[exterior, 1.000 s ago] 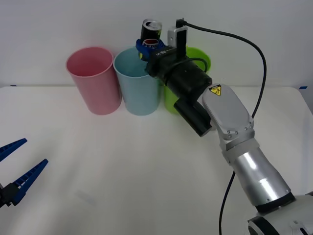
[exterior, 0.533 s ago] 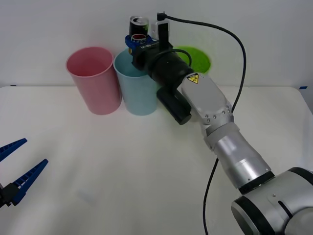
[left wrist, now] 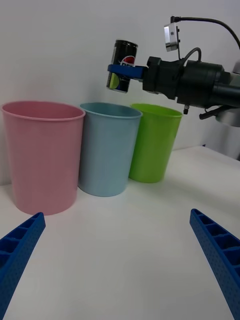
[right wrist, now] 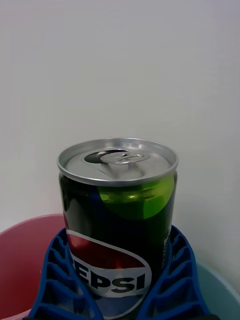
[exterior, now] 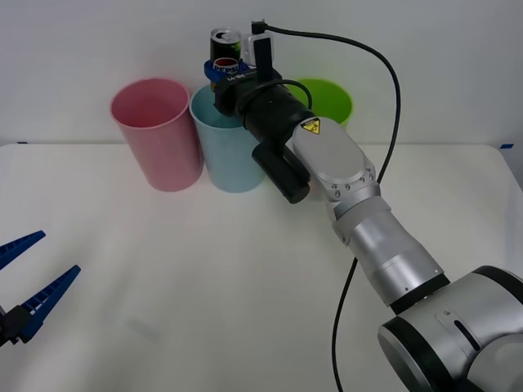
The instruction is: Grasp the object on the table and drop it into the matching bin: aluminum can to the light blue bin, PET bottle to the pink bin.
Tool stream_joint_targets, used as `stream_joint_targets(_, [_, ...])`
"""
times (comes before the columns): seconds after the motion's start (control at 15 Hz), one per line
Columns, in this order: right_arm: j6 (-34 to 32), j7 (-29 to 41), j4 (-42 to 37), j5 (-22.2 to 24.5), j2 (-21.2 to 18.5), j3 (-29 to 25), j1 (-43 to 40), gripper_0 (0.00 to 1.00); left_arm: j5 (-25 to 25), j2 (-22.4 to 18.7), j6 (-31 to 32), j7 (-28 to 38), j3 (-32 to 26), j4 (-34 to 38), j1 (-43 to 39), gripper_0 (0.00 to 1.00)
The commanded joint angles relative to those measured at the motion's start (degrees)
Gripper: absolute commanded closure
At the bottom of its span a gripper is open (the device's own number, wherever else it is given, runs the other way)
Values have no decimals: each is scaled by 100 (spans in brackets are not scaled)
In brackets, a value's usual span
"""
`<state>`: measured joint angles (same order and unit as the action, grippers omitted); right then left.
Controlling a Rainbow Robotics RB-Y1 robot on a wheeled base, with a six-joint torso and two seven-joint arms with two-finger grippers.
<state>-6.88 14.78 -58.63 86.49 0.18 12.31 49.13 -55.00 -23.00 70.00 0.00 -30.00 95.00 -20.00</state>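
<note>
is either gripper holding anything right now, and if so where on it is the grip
The right gripper holds the aluminum can upright, blue fingers clamped on its lower body, above the light blue bin. The left gripper holds nothing.

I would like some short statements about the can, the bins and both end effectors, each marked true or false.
1. The right end effector holds the aluminum can above the light blue bin. True.
2. The can lies on the table. False: it is lifted, upright.
3. The left end effector is open, low over the table. True.
4. The pink bin stands between the blue and lime green bin. False: the blue one is in the middle.
</note>
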Motion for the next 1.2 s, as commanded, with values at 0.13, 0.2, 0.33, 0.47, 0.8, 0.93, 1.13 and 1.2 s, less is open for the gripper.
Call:
stream_joint_targets(0.13, [2, -63, 1, 8, 0, -9, 0, 64, 0, 0, 0, 0, 0, 0, 0, 0])
stream_joint_targets(0.2, [2, -98, -8, 8, 0, -26, 0, 21, 0, 0, 0, 0, 0, 0, 0, 0])
stream_joint_targets(0.33, [2, -169, -8, 26, 0, -44, 0, 0, 0, 0, 0, 0, 0, 0, 0, 0])
stream_joint_targets(0.47, [-7, -213, -8, 26, 0, -44, -9, 0, 0, 0, 0, 0, 0, 0, 0, 0])
stream_joint_targets(0.8, [-402, -274, -175, 35, -35, -273, -140, 0, 0, 0, 0, 0, 0, 0, 0, 0])
stream_joint_targets(0.93, [-473, -292, -483, 35, -114, -237, -360, 0, 0, 0, 0, 0, 0, 0, 0, 0])
stream_joint_targets(1.13, [-578, -256, -1019, 26, -369, -62, -756, 0, 0, 0, 0, 0, 0, 0, 0, 0])
stream_joint_targets(1.2, [-622, -256, -1221, 26, -457, -18, -905, 0, 0, 0, 0, 0, 0, 0, 0, 0])
